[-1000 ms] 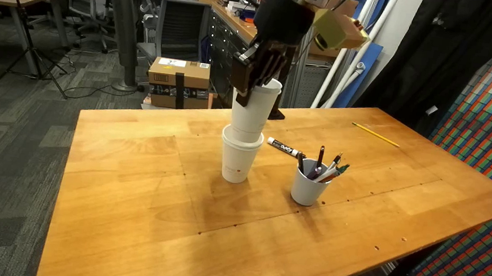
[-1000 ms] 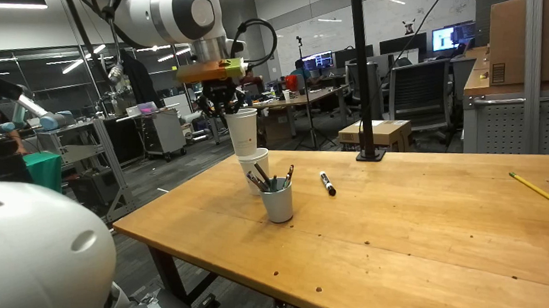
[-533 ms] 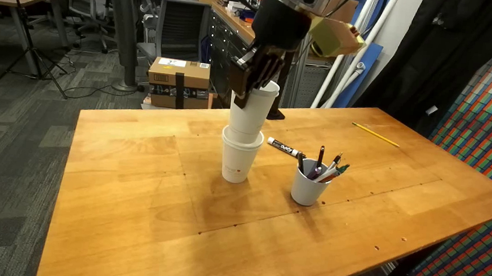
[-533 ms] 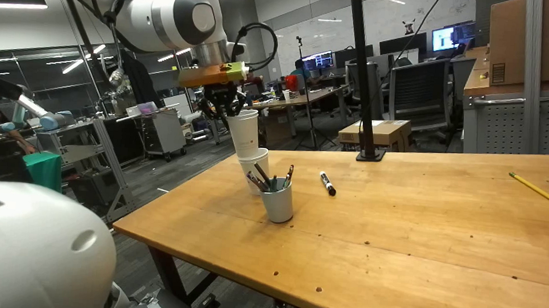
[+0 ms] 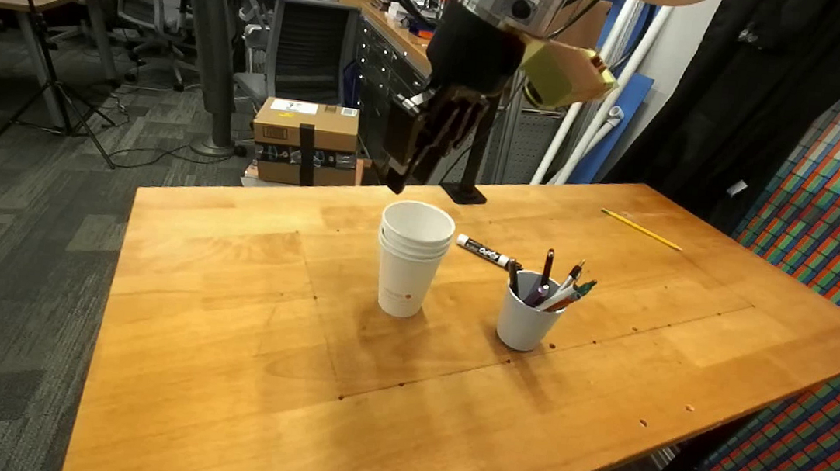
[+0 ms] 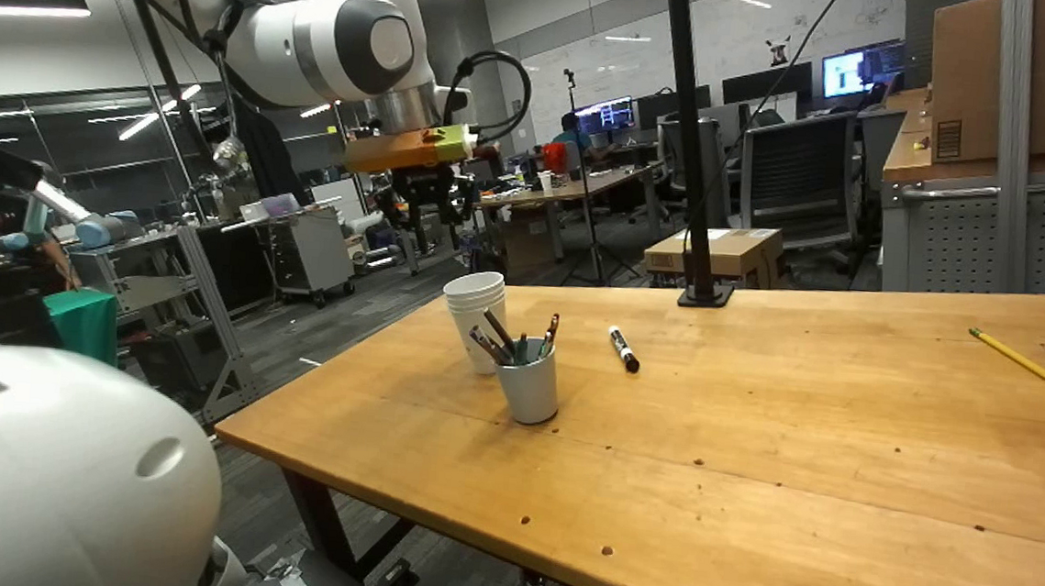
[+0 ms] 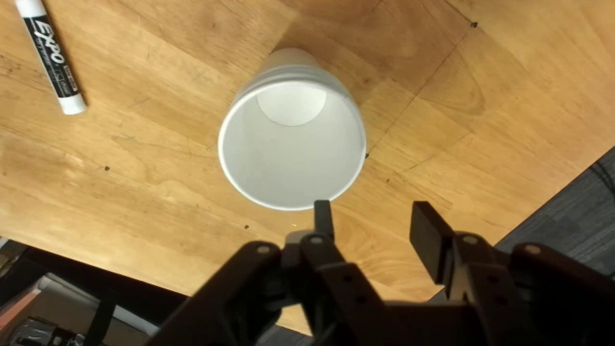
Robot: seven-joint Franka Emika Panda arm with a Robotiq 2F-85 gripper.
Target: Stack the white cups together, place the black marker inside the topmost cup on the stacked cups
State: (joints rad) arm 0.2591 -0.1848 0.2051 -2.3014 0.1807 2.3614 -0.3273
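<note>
The white cups (image 5: 406, 281) stand upright on the table as one nested stack, also in an exterior view (image 6: 474, 326). The topmost cup (image 5: 418, 224) is seated in the one below, and its empty inside faces the camera in the wrist view (image 7: 293, 158). The black marker (image 5: 482, 251) lies on the table beside the stack; it also shows in an exterior view (image 6: 624, 349) and at the upper left of the wrist view (image 7: 50, 57). My gripper (image 7: 370, 206) is open and empty, above and off to the side of the stack's rim; both exterior views show it (image 5: 398, 182) (image 6: 437, 232).
A white cup holding several pens (image 5: 526, 325) stands near the stack, close to the marker. A yellow pencil (image 5: 641, 230) lies farther along the wooden table (image 5: 234, 372). A black post (image 6: 693, 158) rises at the table's edge.
The upper cup was held in my gripper partway inside the lower cup. The gripper has opened, and the cup has dropped down into the lower one. The marker has not moved.
</note>
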